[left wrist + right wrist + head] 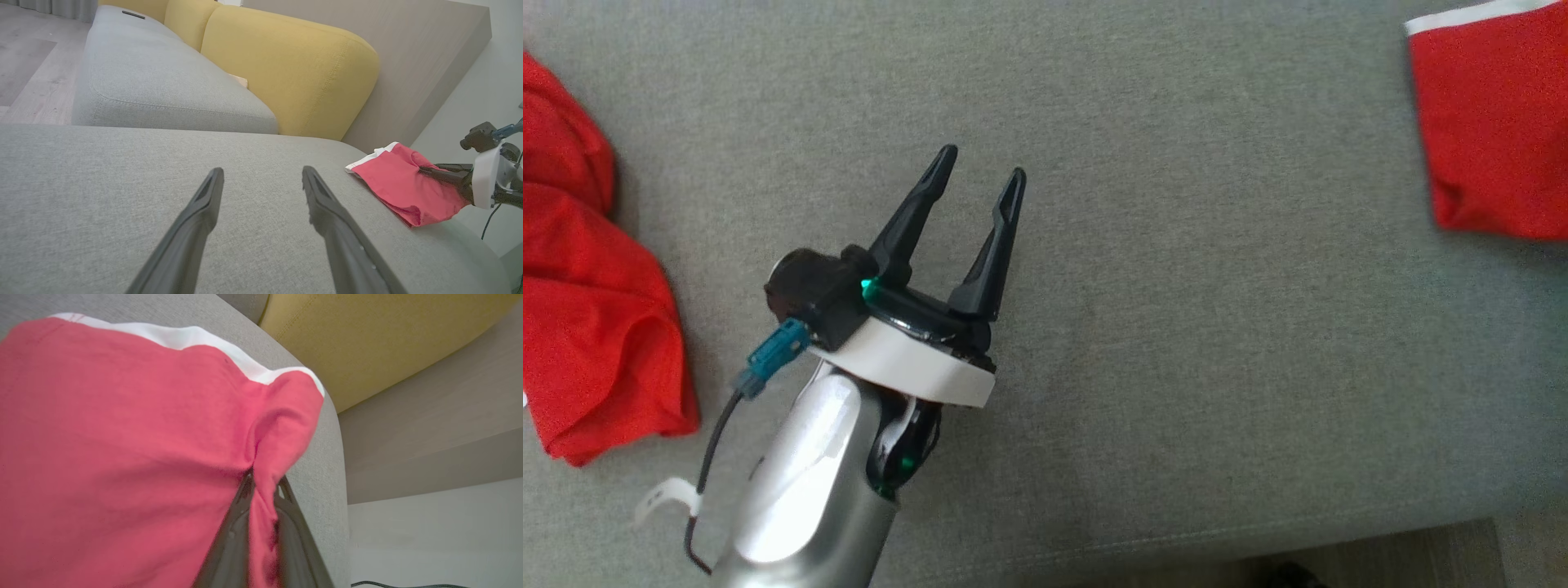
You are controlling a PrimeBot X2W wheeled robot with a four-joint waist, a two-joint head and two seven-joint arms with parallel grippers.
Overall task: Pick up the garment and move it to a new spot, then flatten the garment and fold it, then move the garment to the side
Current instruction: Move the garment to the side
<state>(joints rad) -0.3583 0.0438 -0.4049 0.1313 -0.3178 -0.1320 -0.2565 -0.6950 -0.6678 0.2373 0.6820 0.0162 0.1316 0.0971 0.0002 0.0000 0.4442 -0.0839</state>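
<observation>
The garment [1494, 122] is red with a white band and lies at the right end of the grey sofa seat [1176, 327]. My right gripper [264, 479] is shut on a pinched fold at the garment's [122, 437] edge, near the seat's rounded corner. The left wrist view shows that same grip, the right gripper [427, 170] on the garment [404, 188]. My left gripper [982, 162] is open over bare seat fabric left of centre, nothing between its fingers. In its own wrist view the left gripper [262, 170] points along the seat.
Another red cloth [588, 310] lies crumpled at the seat's left edge. Yellow back cushions [294, 73] rise behind the seat. A small dark object [133, 14] rests on the farther grey cushion. The seat's front edge [1339, 523] runs along the bottom, with wood floor [28, 73] beyond.
</observation>
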